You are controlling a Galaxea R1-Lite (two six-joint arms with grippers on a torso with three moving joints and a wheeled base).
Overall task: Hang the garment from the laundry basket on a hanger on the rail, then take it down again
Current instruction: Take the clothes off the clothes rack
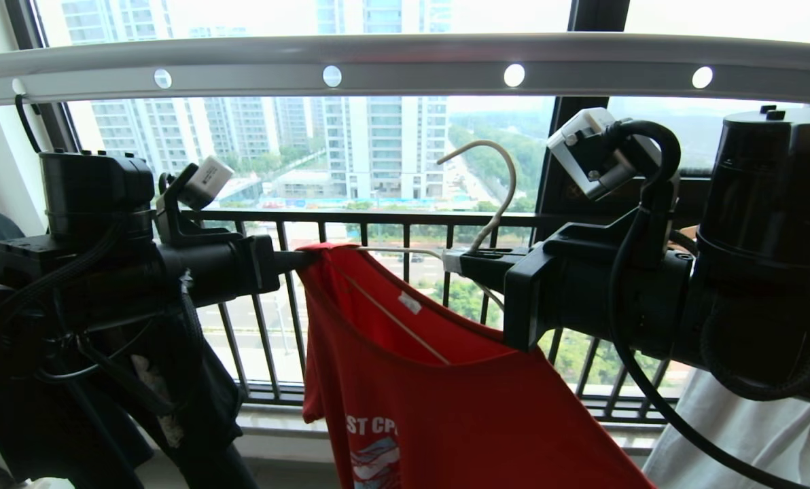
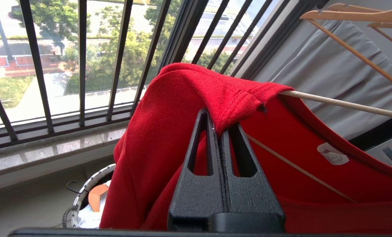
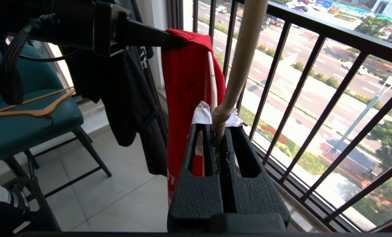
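1. The left gripper (image 2: 220,128) was clenched on a fold of the garment (image 1: 446,401), pinching the red shoulder seam where it draped over the end of the hanger (image 1: 486,224); in the head view its fingertips sat at the left end of the shirt's collar line
2. The right gripper (image 3: 220,130) was clamped on the hanger at the base of its hook, with white wrapping (image 3: 202,115) on the gripper's own fingertips either side of the wire; it stood to the right of the shirt, facing the left gripper across the collar
3. The hanger's long axis ran left to right between the two grippers, one wire arm inside the red shirt, the curved hook rising above the right gripper's fingers
4. The rail (image 1: 405,64) lay overhead, running left to right, parallel to the hanger; the hook's top hung below it and apart from it, so the hook probably had to go up and over, and the right arm, holding the hook's base, was the nearer one for that
5. The shirt hung down from the left shoulder, its lettering low in the head view, its right side sagging off the wire
6. Farther out stood the dark window railing (image 1: 350,217); a black garment (image 3: 133,98) hung on the left, a pale grey one (image 2: 330,72) on a wooden hanger (image 2: 354,14) to the right
7. The laundry basket (image 2: 87,187) sat low on the floor beneath the shirt, well clear of the lift
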